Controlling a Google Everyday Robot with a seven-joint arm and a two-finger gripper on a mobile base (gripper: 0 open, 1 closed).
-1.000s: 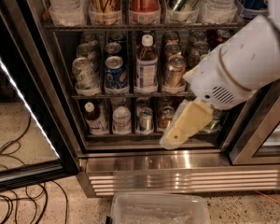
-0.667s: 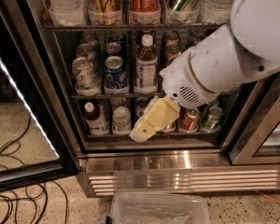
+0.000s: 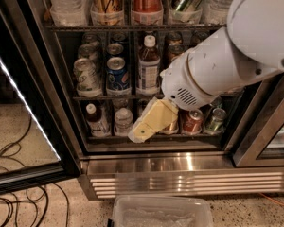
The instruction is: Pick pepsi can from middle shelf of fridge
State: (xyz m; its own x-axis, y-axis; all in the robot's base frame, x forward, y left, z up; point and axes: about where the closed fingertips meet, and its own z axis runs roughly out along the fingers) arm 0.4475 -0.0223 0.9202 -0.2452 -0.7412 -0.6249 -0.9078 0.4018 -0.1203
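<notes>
So the fridge [image 3: 180, 167] is standing open: brushed stainless frame, slatted vent grille along the base, dark wire racks inside. The glass door [image 3: 19, 141] is swung out to the left with a bright light strip running down its edge. The pepsi can [image 3: 117, 75] is sitting upright on the middle shelf [image 3: 99, 97], second spot from the left. It's a blue cylinder with a shiny silver top and a bit of white and red on the side. Just left of it is a pale green-white can [image 3: 85, 74], and just right is a brown bottle [image 3: 148, 65] with a white cap and a paper label. More cans are lined up behind them in the dark. The robot's arm [image 3: 227, 65] is a fat, smooth white plastic tube coming in from the upper right, and it covers the right half of that shelf. The pincer [image 3: 144, 129] is a cream-yellow wedge angled down and left. It hangs in front of the bottom rack, below and a little right of the pepsi and well clear of it. Honestly can't tell whether it's set wide or narrow from here, but nothing's in it as far as I can see. A red can [image 3: 192, 121] and a green can [image 3: 215, 118] sit on the bottom rack just right of it. On the speckled floor there's a clear plastic bin [image 3: 161, 212] in front and black cables [image 3: 9, 183] tangled off to the left.
</notes>
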